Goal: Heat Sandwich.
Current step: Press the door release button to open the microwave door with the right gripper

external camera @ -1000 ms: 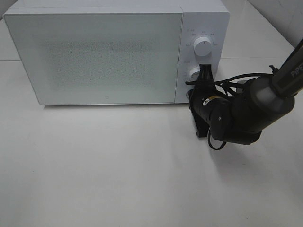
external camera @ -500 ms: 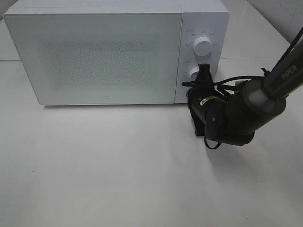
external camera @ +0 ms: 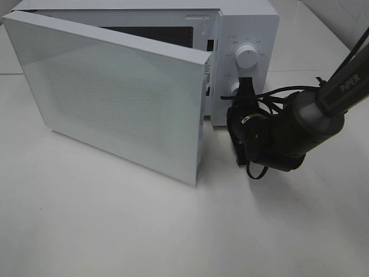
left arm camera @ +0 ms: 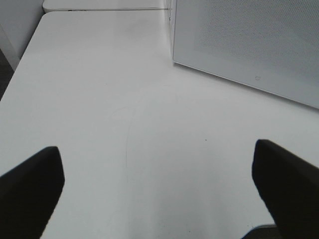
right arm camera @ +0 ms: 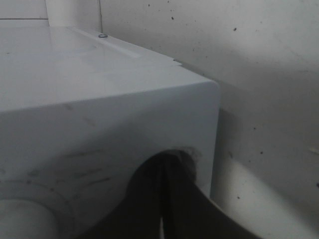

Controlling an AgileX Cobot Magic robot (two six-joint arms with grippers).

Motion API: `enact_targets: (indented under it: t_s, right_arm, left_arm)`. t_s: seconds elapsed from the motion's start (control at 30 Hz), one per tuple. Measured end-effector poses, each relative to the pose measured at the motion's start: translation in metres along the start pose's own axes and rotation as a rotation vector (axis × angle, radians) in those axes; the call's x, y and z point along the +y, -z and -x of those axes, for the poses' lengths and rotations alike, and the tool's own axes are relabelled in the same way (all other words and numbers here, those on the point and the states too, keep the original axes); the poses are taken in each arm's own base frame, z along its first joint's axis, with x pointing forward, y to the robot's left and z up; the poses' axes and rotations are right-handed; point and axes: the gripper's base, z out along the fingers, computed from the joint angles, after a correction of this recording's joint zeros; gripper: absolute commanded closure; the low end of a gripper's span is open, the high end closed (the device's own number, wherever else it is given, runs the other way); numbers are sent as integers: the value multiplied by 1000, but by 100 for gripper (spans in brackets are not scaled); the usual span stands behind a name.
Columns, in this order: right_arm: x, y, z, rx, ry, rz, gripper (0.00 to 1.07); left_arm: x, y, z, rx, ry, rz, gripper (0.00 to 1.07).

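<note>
Two risks from here. First, the door [external camera: 115, 98] of the microwave [external camera: 248, 23] stands only partly open, and its free edge sits near the right arm's wrist. A sideways pull-out by that arm could clip the door and push it back, or shove the oven on the table [external camera: 115, 236]. Second, the right gripper [external camera: 247, 86] has its tip on the control panel [external camera: 259, 40], just beside the lower knob [external camera: 234, 89]. A slip there could turn the knob and set a timer early.

The sandwich is not in view in any picture. Only a dark strip of the cavity [external camera: 150, 32] shows, so I cannot tell if it is inside. If it is not, the half-open door may block loading.

Right arm pose: it comes in from the right, with the bulky wrist low over the table in front of the panel. Its fingers are pressed together, clenched on nothing, pointing at the panel.

The left gripper [left arm camera: 159, 186] hangs over bare table near the door. Its fingers are spread wide, released and holding nothing.
</note>
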Motion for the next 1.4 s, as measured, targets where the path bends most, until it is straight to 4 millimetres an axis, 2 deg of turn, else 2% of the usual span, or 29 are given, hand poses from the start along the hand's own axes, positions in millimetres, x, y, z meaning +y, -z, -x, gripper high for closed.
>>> enact_targets:
  t_s: [1.07, 1.4]
  right_arm:
    - [-1, -1, -1, 10, -11, -36, 107]
    - [2, 3, 4, 33, 12, -54, 107]
  left_arm:
    - [0, 0, 0, 0, 0, 0, 9]
    - [0, 0, 0, 0, 0, 0, 9]
